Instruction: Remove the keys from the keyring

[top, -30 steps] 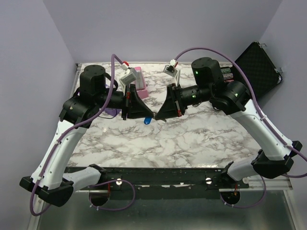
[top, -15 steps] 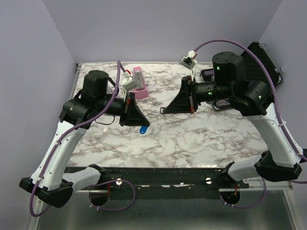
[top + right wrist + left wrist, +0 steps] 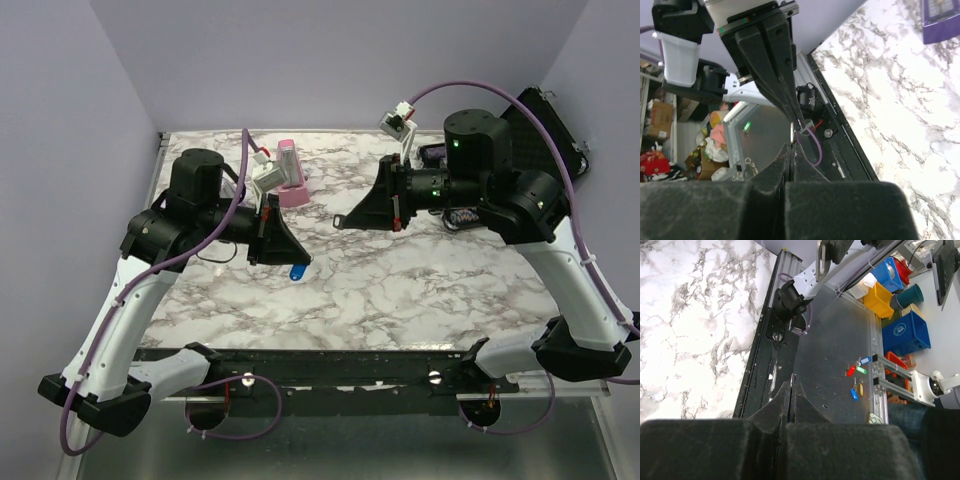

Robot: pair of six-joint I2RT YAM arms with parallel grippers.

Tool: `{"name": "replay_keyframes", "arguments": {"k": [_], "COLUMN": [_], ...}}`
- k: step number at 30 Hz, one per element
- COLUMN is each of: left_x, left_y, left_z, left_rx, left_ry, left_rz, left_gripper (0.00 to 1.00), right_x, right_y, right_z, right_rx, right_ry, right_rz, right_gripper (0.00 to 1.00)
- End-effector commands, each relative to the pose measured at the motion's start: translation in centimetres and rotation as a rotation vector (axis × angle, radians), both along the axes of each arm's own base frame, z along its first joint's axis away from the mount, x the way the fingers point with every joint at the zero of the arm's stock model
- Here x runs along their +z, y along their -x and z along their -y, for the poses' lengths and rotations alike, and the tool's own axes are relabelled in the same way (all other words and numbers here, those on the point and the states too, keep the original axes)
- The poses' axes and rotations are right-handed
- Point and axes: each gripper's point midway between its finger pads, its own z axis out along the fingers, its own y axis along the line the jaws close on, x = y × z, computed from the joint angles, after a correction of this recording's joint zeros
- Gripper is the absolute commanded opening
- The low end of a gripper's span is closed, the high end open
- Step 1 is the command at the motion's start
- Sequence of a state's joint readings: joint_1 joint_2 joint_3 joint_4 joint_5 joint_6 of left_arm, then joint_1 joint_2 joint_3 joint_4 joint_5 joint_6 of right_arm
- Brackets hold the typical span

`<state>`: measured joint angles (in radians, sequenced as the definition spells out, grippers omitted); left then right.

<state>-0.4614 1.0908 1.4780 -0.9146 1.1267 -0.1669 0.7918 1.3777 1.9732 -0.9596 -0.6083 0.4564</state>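
In the top view the keyring's tag, a tiny bright-blue oblong, hangs just under the tips of my left gripper (image 3: pixel 302 262) above the middle of the marble table (image 3: pixel 400 290). The left gripper (image 3: pixel 792 386) is shut, with a thin metal edge pinched between its tips. My right gripper (image 3: pixel 342 220) is held higher and to the right, apart from the left. It is shut (image 3: pixel 791 146) on a thin metal sliver that looks like a key.
A pink wedge (image 3: pixel 290 182) stands at the back left of the table, behind the left arm. A purple wedge (image 3: pixel 436 154) lies at the left, partly hidden by the left arm. A black case (image 3: pixel 545 125) leans at the far right.
The two grippers were together at the keyring. The right gripper has pulled away up and to the right. The left gripper has sunk slightly and keeps the keyring with its blue tag.
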Motion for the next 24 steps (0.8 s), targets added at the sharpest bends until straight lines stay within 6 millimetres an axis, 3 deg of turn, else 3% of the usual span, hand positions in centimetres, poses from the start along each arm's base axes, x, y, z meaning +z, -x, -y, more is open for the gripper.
{"name": "replay_keyframes", "arguments": {"k": [1,4,10,14,19,24], "left_x": [0.1,-0.5,-1.1,-2.6,-4.3,-6.4], "left_y": [-1.2,-3.5,-5.8,-8.0,-10.2,-12.0], "left_z": [-0.1,-0.3,-0.8,-2.1,-3.6,-5.2], "left_rx": [0.077,0.207,0.343,0.500,0.661,0.798], "left_ry": [-0.014,-0.064,-0.114,-0.199,-0.285,-0.387], "left_rz": [0.053,0.069,0.062,0.047,0.007,-0.042], "left_gripper": [0.00,0.00,0.00,0.00,0.00,0.00], "right_x": [0.7,0.3,-0.7,-1.9,-5.8,-10.4], "right_y": [-2.2,-4.1,-6.5,-8.3,-10.5,-11.4], "right_z": [0.7,1.4,2.2,3.0,3.9,4.7], "right_rx": [-0.152,-0.265,-0.404,-0.508,-0.618,-0.669], "right_ry": [-0.014,0.014,0.050,0.098,0.235,0.380], "right_rz": [0.050,0.066,0.086,0.096,0.067,0.020], "right_gripper": [0.01,0.01,0.01,0.01,0.01,0.01]}}
